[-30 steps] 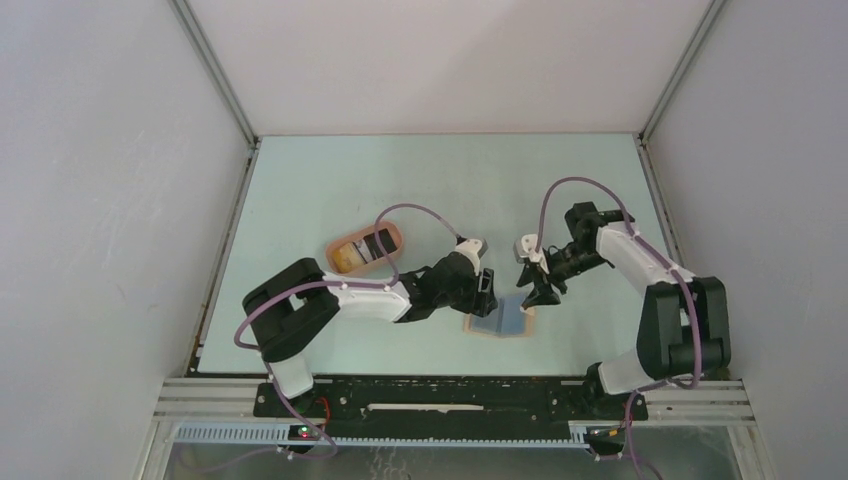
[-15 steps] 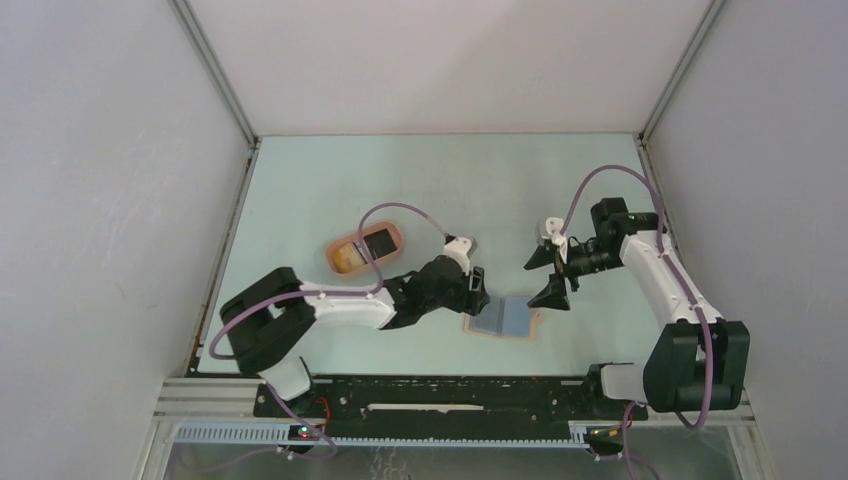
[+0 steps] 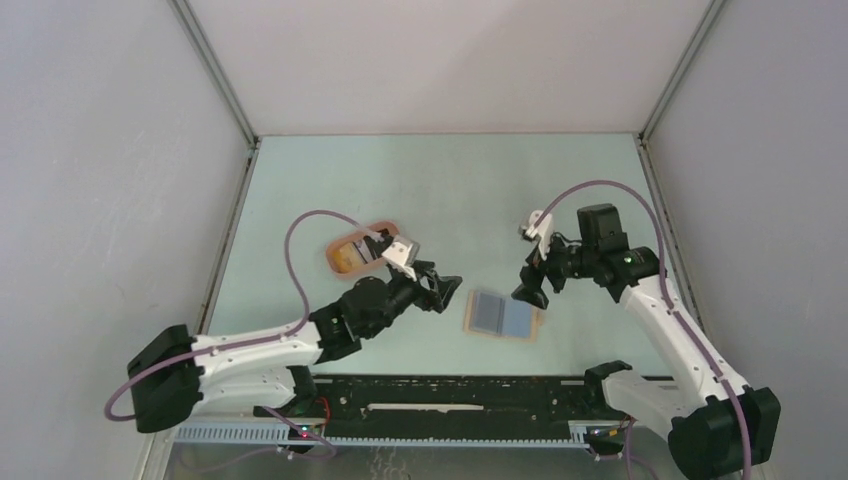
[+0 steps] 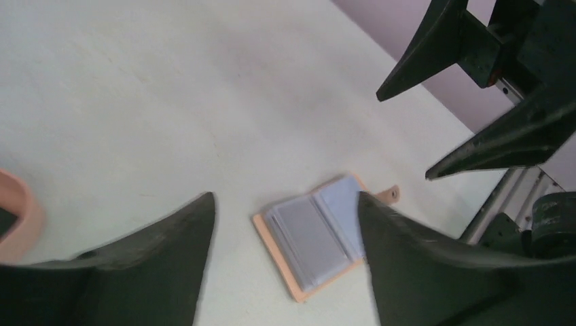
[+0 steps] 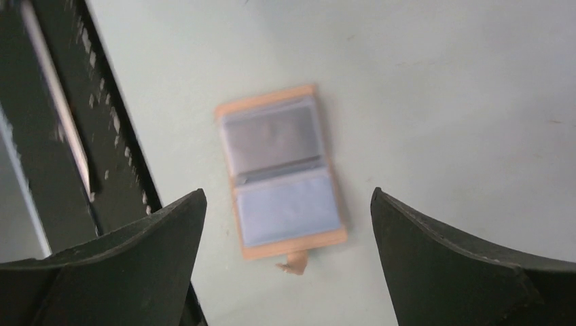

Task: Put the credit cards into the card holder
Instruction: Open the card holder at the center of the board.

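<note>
The tan card holder [image 3: 502,316] lies open and flat on the table, one half pale blue and the other grey. It also shows in the left wrist view [image 4: 319,234] and in the right wrist view [image 5: 282,170], snap tab [image 5: 293,263] out. My left gripper [image 3: 447,293] is open and empty, just left of the holder and above the table. My right gripper [image 3: 525,283] is open and empty, above the holder's far right edge. A black card [image 3: 374,243] and a yellow-orange card [image 3: 346,260] lie in the salmon-pink tray [image 3: 392,229].
The tray's rim shows at the left edge of the left wrist view [image 4: 17,210]. The black base rail [image 3: 440,395] runs along the near edge, close to the holder. My right gripper's fingers [image 4: 435,47] hang in the left wrist view.
My left gripper has drawn back left off the holder's edge, and has lifted higher. My right gripper rose a little, staying over the holder. The holder stays open.
</note>
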`<action>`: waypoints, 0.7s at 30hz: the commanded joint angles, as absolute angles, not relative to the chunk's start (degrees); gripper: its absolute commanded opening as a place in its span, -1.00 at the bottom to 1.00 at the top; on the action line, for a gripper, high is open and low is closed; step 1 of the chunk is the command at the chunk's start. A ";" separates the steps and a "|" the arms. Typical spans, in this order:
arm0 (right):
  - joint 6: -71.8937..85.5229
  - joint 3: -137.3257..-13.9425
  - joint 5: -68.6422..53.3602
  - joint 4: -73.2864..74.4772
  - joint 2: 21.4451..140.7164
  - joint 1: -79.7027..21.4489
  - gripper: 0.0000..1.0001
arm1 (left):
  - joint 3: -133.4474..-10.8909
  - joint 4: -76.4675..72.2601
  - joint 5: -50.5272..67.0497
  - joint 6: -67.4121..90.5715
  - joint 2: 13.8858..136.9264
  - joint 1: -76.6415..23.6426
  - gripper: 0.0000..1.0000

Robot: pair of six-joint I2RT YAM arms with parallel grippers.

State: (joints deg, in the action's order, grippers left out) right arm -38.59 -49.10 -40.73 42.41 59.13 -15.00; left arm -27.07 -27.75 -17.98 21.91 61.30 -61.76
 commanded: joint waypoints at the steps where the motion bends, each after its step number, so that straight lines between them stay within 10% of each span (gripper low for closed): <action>1: -26.47 -54.76 -46.12 39.21 65.86 -12.95 0.99 | -23.65 -31.84 -24.95 16.04 53.55 -61.89 0.93; 13: -29.42 -55.28 -34.85 47.12 84.79 -17.94 -0.67 | -24.34 -29.54 -0.68 29.70 58.25 -56.78 0.55; 21: -27.89 -58.90 -28.25 49.22 97.34 -21.47 -0.87 | -28.47 -30.06 9.62 37.11 76.57 -56.82 -0.11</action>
